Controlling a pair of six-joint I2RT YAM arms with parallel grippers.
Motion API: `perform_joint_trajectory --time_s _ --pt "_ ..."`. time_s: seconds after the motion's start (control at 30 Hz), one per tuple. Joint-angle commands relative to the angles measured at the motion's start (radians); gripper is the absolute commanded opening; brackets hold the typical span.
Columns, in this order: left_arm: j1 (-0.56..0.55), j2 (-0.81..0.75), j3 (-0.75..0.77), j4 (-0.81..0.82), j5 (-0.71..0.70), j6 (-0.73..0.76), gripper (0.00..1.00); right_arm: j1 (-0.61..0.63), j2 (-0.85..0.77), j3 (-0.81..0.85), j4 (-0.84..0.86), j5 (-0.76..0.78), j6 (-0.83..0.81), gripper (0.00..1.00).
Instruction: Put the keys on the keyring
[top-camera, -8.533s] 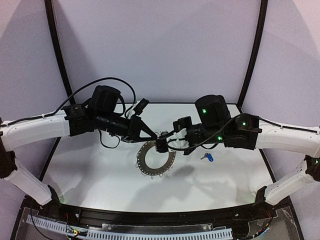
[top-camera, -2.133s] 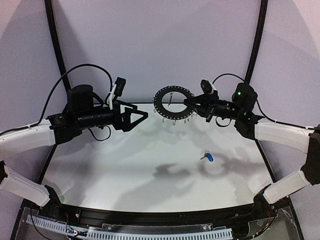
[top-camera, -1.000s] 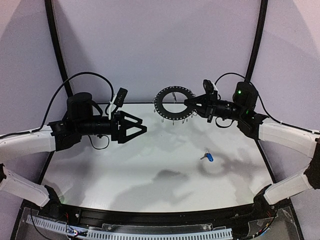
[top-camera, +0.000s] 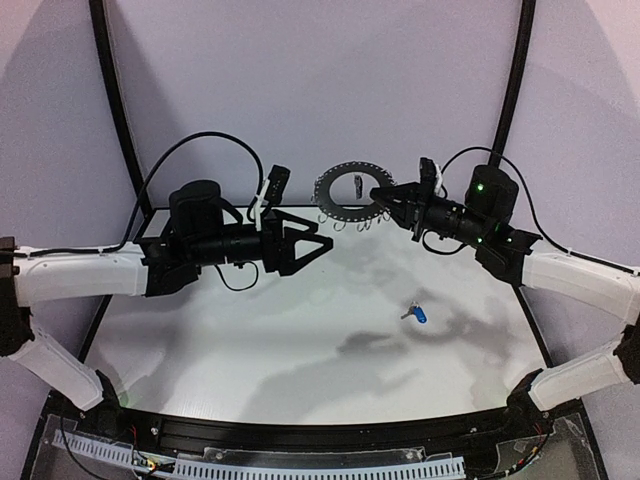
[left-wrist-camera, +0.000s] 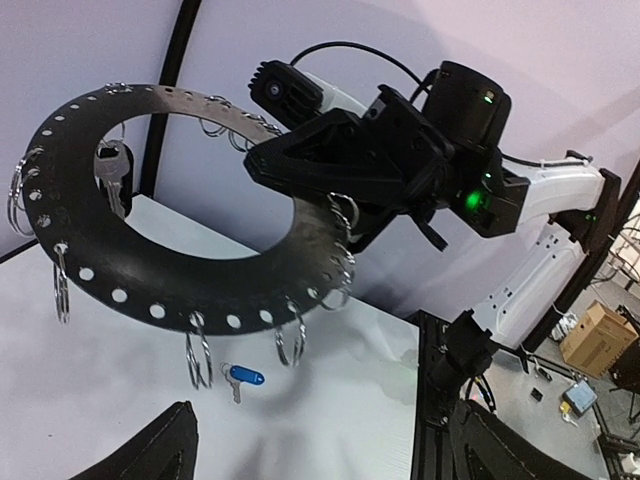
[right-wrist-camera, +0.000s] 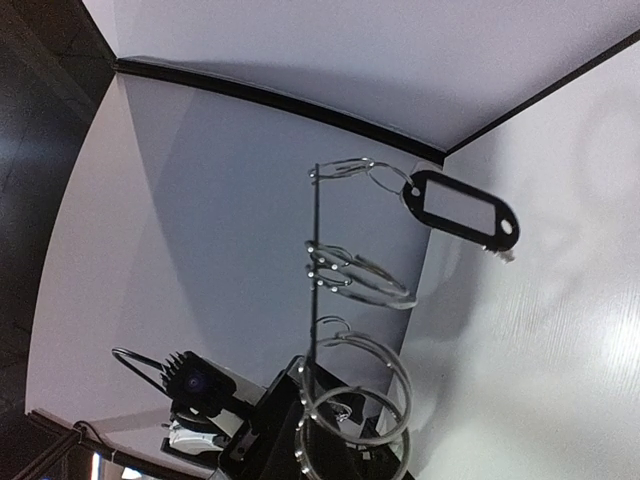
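The keyring (top-camera: 329, 206), a flat dark ring with wire clips round its rim, hangs in the air at the back of the table. My right gripper (top-camera: 379, 198) is shut on its right rim. In the left wrist view the keyring (left-wrist-camera: 150, 275) fills the left half, with the right gripper (left-wrist-camera: 300, 160) clamped on it. The key with the black tag (right-wrist-camera: 460, 210) hangs from a clip on the ring (top-camera: 357, 184). The blue-tagged key (top-camera: 417, 314) lies on the table, also in the left wrist view (left-wrist-camera: 243, 376). My left gripper (top-camera: 320, 247) stands open just left of and below the ring, holding nothing.
The white table (top-camera: 250, 340) is bounded by a black frame rail (top-camera: 300, 432) at its near edge. Black curved poles (top-camera: 115, 110) stand against the backdrop on both sides. Several empty wire clips (right-wrist-camera: 360, 275) hang from the ring.
My left arm has swung right, bringing its open gripper close to the ring. The right gripper has tipped the ring slightly and kept its hold. The blue key has not moved.
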Motion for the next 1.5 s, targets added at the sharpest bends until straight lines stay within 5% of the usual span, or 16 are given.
perform_joint_trajectory --time_s 0.0,0.1,0.2,0.33,0.87,1.23,1.47 --pt "-0.015 0.037 0.03 0.038 -0.096 0.011 0.87 0.01 -0.033 -0.002 0.064 0.014 -0.013 0.0" --pt "-0.03 0.054 0.025 0.068 -0.129 0.014 0.8 0.009 -0.039 -0.012 0.079 0.017 -0.006 0.0" --pt "-0.049 0.079 0.024 0.11 -0.136 0.036 0.54 0.011 -0.05 -0.022 0.082 0.025 0.001 0.0" --pt "-0.055 0.082 -0.003 0.175 -0.143 0.036 0.47 0.011 -0.063 -0.038 0.087 0.032 0.003 0.0" --pt "-0.055 -0.091 -0.126 0.086 -0.344 0.174 0.48 0.01 -0.11 -0.044 0.028 0.004 -0.05 0.0" --pt "-0.054 -0.087 -0.11 0.085 -0.307 0.221 0.48 0.01 -0.093 -0.021 0.042 -0.1 -0.082 0.0" --pt "-0.054 -0.246 -0.16 -0.081 -0.26 0.294 0.56 0.004 -0.097 0.223 -0.571 -0.296 -0.599 0.0"
